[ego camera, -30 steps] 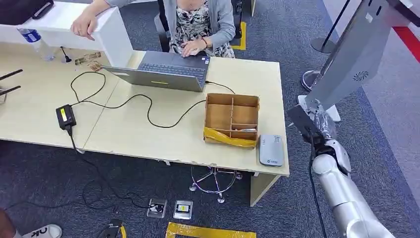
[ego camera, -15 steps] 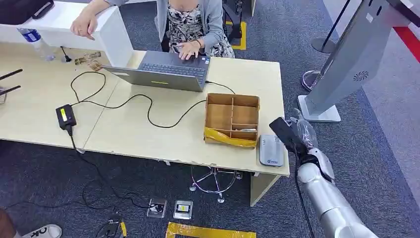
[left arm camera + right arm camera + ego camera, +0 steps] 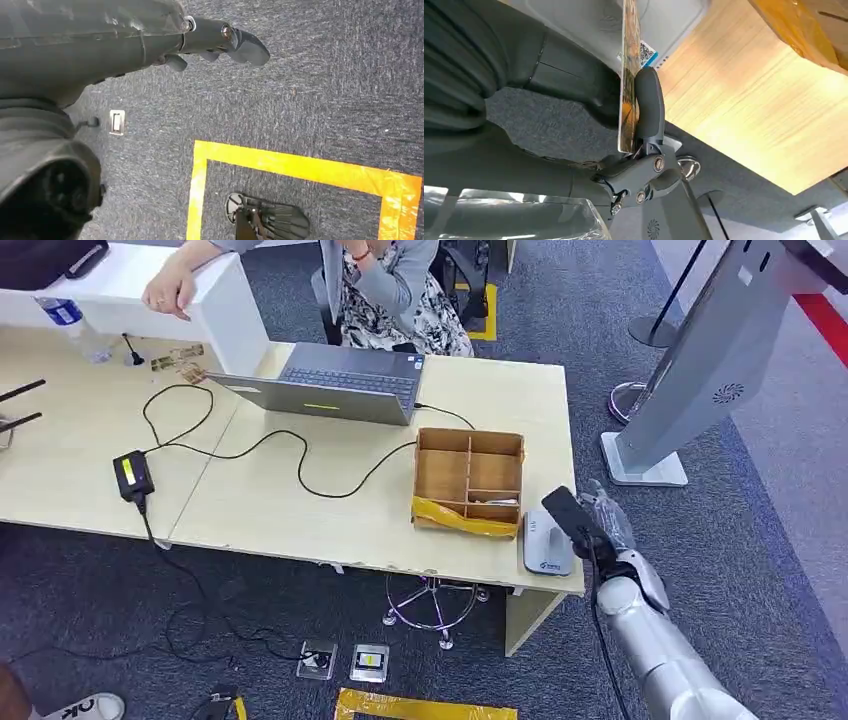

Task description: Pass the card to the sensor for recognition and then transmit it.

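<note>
My right hand (image 3: 600, 523) pinches a dark card (image 3: 566, 510) between thumb and fingers, holding it over the right edge of the grey card sensor (image 3: 546, 542) near the desk's front right corner. In the right wrist view the card (image 3: 629, 75) stands edge-on against a finger (image 3: 649, 105), just above the sensor (image 3: 659, 30) with its QR label. My left hand (image 3: 220, 42) hangs beside my body over the carpet, fingers loosely curled with nothing in them.
A wooden divided box (image 3: 468, 480) with yellow tape stands just left of the sensor. A laptop (image 3: 335, 385), cables and a black adapter (image 3: 132, 474) lie on the desk (image 3: 300, 510). A person (image 3: 395, 285) sits behind it. A grey kiosk (image 3: 700, 360) stands at right.
My right hand has carried the card leftward and down, from beside the kiosk base to the sensor's right edge. The person's hand has left the laptop keyboard.
</note>
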### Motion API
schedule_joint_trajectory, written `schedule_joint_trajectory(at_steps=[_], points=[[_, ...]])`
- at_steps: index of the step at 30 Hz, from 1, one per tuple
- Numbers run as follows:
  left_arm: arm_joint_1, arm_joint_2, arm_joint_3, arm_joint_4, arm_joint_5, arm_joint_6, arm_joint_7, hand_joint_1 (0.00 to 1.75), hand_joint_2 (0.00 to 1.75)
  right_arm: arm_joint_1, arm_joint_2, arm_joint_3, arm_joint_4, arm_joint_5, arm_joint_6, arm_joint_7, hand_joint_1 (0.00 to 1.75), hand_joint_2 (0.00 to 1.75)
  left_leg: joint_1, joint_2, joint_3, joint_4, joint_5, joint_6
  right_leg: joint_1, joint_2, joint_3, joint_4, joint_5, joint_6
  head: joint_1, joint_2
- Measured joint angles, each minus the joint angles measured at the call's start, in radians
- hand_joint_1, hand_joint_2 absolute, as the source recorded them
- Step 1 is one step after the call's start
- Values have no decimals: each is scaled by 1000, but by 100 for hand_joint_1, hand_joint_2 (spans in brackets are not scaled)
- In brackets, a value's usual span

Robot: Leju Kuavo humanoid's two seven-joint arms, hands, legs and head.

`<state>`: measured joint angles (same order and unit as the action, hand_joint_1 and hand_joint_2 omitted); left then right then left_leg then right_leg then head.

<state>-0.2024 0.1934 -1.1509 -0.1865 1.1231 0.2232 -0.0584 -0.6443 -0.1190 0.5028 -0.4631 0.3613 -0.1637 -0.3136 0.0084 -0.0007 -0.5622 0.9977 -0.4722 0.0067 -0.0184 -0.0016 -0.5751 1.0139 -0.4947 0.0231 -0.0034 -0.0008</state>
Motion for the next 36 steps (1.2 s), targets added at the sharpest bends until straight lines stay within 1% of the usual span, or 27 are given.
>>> schedule_joint_trajectory(at_steps=[7, 26, 32, 36], points=[[4, 0, 10, 0, 1, 0, 0, 0, 0, -10, 0, 3, 31, -13, 12, 4, 175, 175, 0, 0, 0, 0, 0, 0, 0, 0, 0, 0, 0, 0, 0, 0], [11, 0, 18, 0, 11, 15, -8, 0, 0, -9, 16, 4, 70, -30, 7, -5, 175, 175, 0, 0, 0, 0, 0, 0, 0, 1, 0, 0, 0, 0, 0, 0], [16, 0, 19, 0, 11, 18, -8, 0, 0, -13, 17, 4, 78, -40, 7, -22, 175, 175, 0, 0, 0, 0, 0, 0, 0, 1, 0, 0, 0, 0, 0, 0], [16, 0, 20, 0, 6, 17, -6, 0, 0, -37, 21, 5, 80, -41, 11, -29, 175, 175, 0, 0, 0, 0, 0, 0, 0, 1, 1, 0, 0, 0, 0, 0]])
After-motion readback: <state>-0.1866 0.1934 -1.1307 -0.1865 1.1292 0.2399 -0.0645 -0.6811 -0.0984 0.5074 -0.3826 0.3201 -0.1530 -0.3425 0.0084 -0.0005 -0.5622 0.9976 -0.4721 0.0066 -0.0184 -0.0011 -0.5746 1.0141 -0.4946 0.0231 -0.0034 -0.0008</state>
